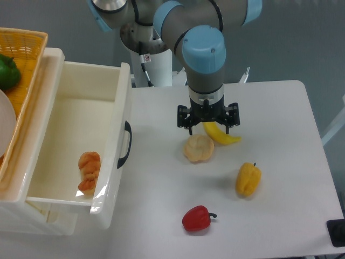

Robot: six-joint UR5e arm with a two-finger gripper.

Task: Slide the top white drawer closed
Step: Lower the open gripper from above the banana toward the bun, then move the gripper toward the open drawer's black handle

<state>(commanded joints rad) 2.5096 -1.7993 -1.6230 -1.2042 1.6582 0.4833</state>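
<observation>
Lowest in the frame, right of centre: a red bell pepper (197,218) lying on the white table (280,108), stem pointing right. In the bottom right corner, a small black object (336,232), cut off by the frame edge, too little visible to name.

A little higher, right of centre: a yellow bell pepper (248,179), well apart from the red one.

Along the left side, from lower left up to upper left: the top white drawer (75,108), pulled well out of its cabinet, glossy tray open to view, black curved handle (125,144) on the front panel facing the table's middle. Inside, near the lower end of the tray: an orange croissant-like pastry (89,171).

At centre: a pale round bread roll (198,148), and just beside it to the upper right a banana (220,134), partly hidden under the tool.

Directly above roll and banana: the gripper (208,122), black fingers spread wide and pointing down, released, grasping nothing, well apart from the drawer handle. Rising from it, the grey arm with light blue joint caps (203,46), reaching to the top of the frame.

Far upper left: a woven yellow basket (27,46) on top of the cabinet, holding a green pepper (7,72).
</observation>
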